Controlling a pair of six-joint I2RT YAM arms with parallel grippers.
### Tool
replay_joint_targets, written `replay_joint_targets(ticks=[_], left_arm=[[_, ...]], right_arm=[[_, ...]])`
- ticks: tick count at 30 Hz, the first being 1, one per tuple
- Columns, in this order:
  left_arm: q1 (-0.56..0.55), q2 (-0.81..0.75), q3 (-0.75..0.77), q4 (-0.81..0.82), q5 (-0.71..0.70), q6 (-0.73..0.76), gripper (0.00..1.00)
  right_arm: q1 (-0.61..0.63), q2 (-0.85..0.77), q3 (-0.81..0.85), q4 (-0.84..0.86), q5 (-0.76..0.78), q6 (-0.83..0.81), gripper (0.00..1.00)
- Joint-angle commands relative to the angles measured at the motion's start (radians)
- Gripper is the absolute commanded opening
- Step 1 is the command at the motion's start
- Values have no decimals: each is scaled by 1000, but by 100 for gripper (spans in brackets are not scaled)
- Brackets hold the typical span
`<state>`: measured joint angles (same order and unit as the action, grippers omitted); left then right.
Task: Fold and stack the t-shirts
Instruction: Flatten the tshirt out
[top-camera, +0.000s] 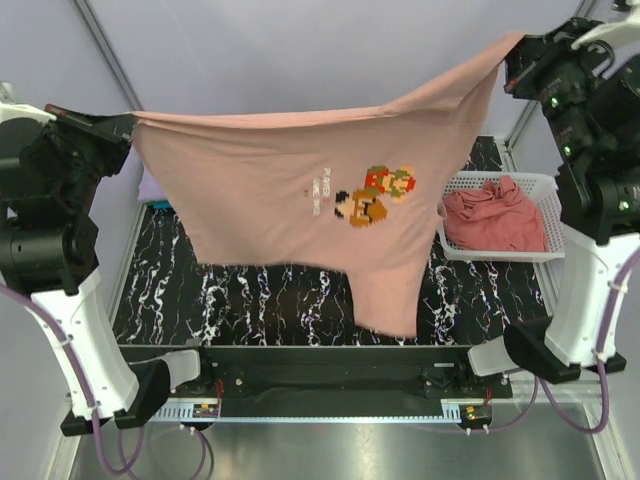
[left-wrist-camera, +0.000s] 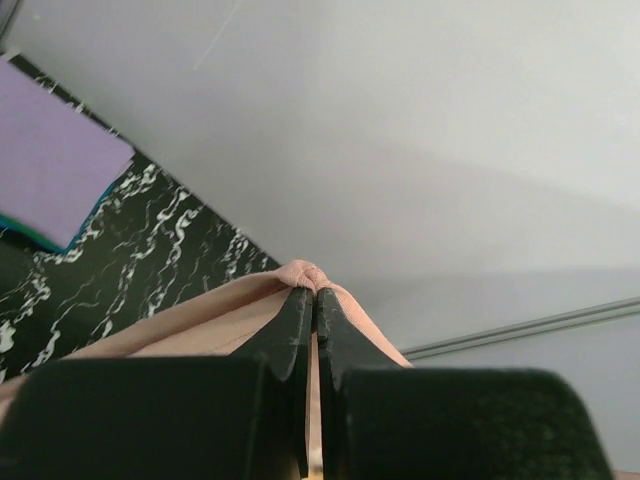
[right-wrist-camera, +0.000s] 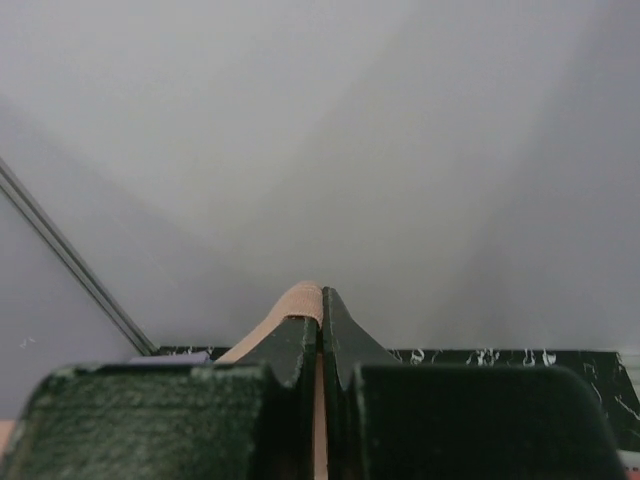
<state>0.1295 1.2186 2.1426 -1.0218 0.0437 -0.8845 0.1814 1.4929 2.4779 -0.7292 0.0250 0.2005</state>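
A salmon-pink t-shirt (top-camera: 270, 200) with an orange-red cartoon print (top-camera: 375, 193) hangs spread in the air above the table, stretched between both arms. My left gripper (top-camera: 130, 125) is shut on its left corner; in the left wrist view the cloth (left-wrist-camera: 305, 272) bunches over the closed fingertips (left-wrist-camera: 316, 292). High at the right, my right gripper (top-camera: 510, 62) is shut on the other corner, with pink fabric (right-wrist-camera: 300, 297) pinched between its tips (right-wrist-camera: 321, 292). A darker rose-pink t-shirt (top-camera: 495, 215) lies crumpled in the white basket (top-camera: 545, 183). A folded lavender t-shirt (left-wrist-camera: 50, 150) lies over a teal one (left-wrist-camera: 30, 232) at the table's far left.
The black marbled table (top-camera: 250, 300) lies under the hanging shirt. The basket stands at its right side. Pale walls with a metal rail (top-camera: 105, 50) close off the back.
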Motion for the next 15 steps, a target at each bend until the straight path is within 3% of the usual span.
replay_joint_targets(ticks=[1, 8, 15], left_arm=[[4, -76, 48, 63, -2, -24, 0], [4, -247, 5, -17, -31, -22, 0], [4, -320, 71, -118, -16, -64, 0]], right_arm=[[-3, -193, -35, 131, 12, 39, 0], [-3, -439, -189, 61, 35, 97, 0], [-3, -488, 7, -159, 32, 119, 0]])
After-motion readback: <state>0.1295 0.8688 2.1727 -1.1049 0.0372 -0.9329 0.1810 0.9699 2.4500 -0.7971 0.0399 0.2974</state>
